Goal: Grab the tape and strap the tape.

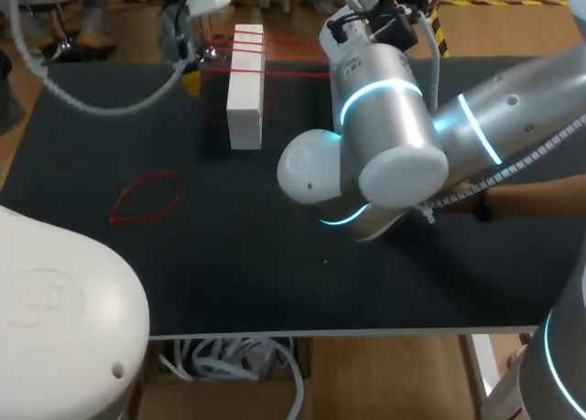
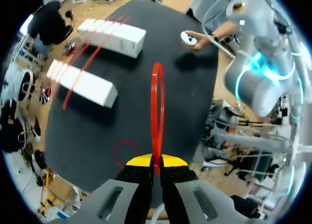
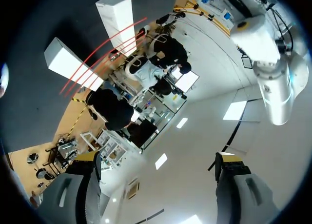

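— Tape loop (image 2: 157, 102): where does it sit?

— In the left gripper (image 2: 156, 161). Both yellow tips are pinched nearly together on one end of it, one from each side. The rest of the red band runs straight ahead of the fingers as a long, thin oval standing on edge over the dark table (image 1: 275, 283).

— Any other red on the table?

— A spare loop (image 1: 146, 199) lies flat on the near left part, teardrop shaped and touched by nothing. Farther off, several stretched bands (image 3: 103, 62) run across two white blocks (image 2: 85, 83). The blocks lie side by side with a gap between them, and the bands bridge that gap. From the head view only the left block shows, at the far middle; the right arm (image 1: 394, 136) covers the spot where the other would be.

— And the right gripper (image 3: 157, 158)?

— Wide apart, with nothing between its fingers. It looks out past the table's far edge, with the blocks and their bands off to one side of it.

— Anyone at the table?

— A person's hand (image 2: 197, 40) is held over the right part of the table, closed around a small white round thing (image 2: 187, 37). It is well apart from the blocks and from both grippers.
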Robot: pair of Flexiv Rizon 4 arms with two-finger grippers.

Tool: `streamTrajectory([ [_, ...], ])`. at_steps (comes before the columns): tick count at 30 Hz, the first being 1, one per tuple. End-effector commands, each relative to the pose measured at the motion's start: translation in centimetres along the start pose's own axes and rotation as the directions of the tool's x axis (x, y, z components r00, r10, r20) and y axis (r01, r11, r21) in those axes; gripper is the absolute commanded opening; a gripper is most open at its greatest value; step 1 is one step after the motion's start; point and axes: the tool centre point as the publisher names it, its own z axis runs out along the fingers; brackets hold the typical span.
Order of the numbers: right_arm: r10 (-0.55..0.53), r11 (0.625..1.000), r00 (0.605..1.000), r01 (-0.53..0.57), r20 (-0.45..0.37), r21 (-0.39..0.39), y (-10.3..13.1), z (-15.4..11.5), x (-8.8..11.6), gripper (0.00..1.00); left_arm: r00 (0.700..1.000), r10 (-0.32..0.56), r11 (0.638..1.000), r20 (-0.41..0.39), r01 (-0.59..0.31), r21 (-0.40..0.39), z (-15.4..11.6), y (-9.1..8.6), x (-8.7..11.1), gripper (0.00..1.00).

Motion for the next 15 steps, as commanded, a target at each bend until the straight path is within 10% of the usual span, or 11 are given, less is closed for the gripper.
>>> streamTrajectory([
  [1, -0.004, 1.000, 1.000, 0.004, -0.005, -0.030, -0.5, 0.0, -0.2, 1.00, 0.997, -0.029, 0.998, 0.067, 0.025, 0.056, 1.0, 5.8, 0.5, 0.45],
  [2, -0.004, 1.000, 1.000, 0.004, -0.005, -0.030, -0.5, 0.0, -0.2, 1.00, 0.997, -0.042, 0.998, 0.067, 0.038, 0.053, 0.9, 6.9, 0.3, 0.88],
  [3, -0.004, 1.000, 1.000, 0.004, -0.005, -0.030, -0.5, 0.0, -0.2, 1.00, 0.996, -0.049, 0.998, 0.077, 0.046, 0.040, 0.6, 7.9, 0.0, 1.00],
  [15, -0.004, 1.000, 1.000, 0.004, -0.005, -0.030, -0.5, 0.0, -0.2, 1.00, 0.991, -0.062, 0.998, 0.122, 0.062, 0.005, -1.0, 10.0, -0.9, 1.00],
])
